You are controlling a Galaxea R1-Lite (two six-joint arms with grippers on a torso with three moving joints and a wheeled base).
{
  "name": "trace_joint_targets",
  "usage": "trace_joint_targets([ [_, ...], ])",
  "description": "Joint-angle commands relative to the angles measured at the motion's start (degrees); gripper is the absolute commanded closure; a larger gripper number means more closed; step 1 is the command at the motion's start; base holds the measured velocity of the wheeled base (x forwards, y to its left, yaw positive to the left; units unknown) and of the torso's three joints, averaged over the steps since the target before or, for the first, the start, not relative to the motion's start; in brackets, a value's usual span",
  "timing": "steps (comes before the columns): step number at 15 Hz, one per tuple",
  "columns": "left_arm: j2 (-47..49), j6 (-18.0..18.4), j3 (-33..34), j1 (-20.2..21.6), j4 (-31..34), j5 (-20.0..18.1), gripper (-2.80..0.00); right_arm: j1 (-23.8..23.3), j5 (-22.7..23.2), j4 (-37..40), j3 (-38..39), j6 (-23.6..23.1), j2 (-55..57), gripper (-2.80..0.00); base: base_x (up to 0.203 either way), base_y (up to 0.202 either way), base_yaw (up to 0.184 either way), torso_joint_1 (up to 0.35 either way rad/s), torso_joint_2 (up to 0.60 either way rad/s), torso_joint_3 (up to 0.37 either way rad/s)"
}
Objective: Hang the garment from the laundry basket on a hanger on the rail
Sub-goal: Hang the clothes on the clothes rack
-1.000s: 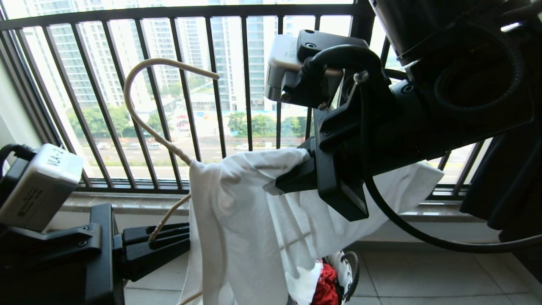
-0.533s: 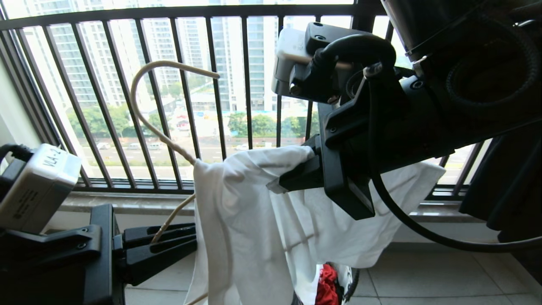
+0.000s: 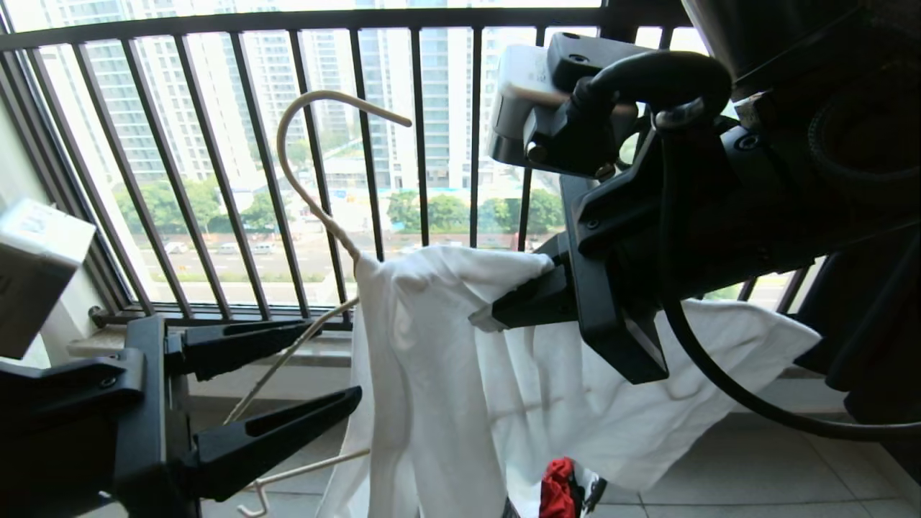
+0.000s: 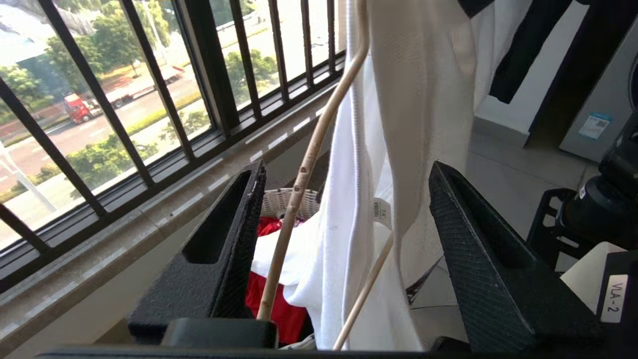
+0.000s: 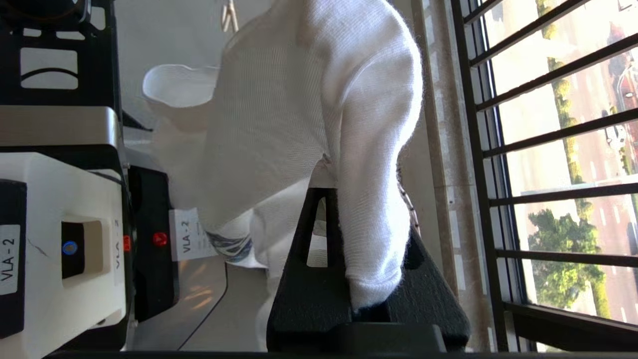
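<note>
Your white T-shirt [image 3: 432, 374] hangs draped over one shoulder of the cream wire hanger [image 3: 316, 208], in front of the black railing [image 3: 421, 137]. Your right tool [image 3: 496, 313] is clenched on a fold of the shirt. Your left tool [image 3: 309, 367] stands released, its fingers [image 4: 219, 249] apart either side of the hanger's bare arm. The laundry basket [image 4: 286, 202] sits below.

Count: one white garment [image 3: 432, 374], one cream wire hanger [image 3: 309, 194], one red cloth [image 3: 557, 489], one woven basket [image 4: 289, 202] seen in the left wrist view. Two grippers: left gripper [image 3: 331, 360] at lower left of the head frame, right gripper [image 3: 486, 320] at centre. One black railing [image 3: 288, 21] across the top.
</note>
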Motion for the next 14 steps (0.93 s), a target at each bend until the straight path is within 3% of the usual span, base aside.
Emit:
trace_joint_targets([
  [1,-3.8,0.0,-2.9,3.9,0.4,0.5,-2.8,-0.5,-0.1,0.9,0.0,-0.3,-1.1,0.0,0.0,0.0,0.0,0.0,0.0,0.0],
  [3,-6.4,0.1,-5.5,7.1,2.3,0.6,-2.8,-1.4,-0.2,0.8,-0.1,-0.8,-1.7,0.0,0.0,0.0,0.0,0.0,0.0,0.0],
  [7,-7.8,-0.3,-9.4,8.0,7.5,2.4,-2.8,-6.8,-0.1,0.6,-0.3,-1.4,-3.1,0.0,0.0,0.0,0.0,0.0,0.0,0.0],
  [8,-7.2,-0.6,-9.5,8.0,8.0,2.7,0.0,-8.5,-0.1,0.5,-0.3,-1.4,-3.5,0.0,0.0,0.0,0.0,0.0,0.0,0.0],
  [10,-5.8,-1.4,-11.3,8.0,9.4,2.6,0.0,-11.3,-0.1,0.2,-0.4,-1.8,-4.2,0.0,0.0,0.0,0.0,0.0,0.0,0.0],
  [11,-5.1,-2.4,-13.6,8.0,13.2,2.6,0.0,-12.7,-0.1,-0.6,-0.4,-1.9,-4.6,0.0,0.0,0.0,0.0,0.0,0.0,0.0],
  [14,-1.0,-9.4,-27.1,7.9,35.0,2.5,0.0,-14.3,0.0,-1.0,-0.4,-1.5,-5.4,0.0,0.0,0.0,0.0,0.0,0.0,0.0],
])
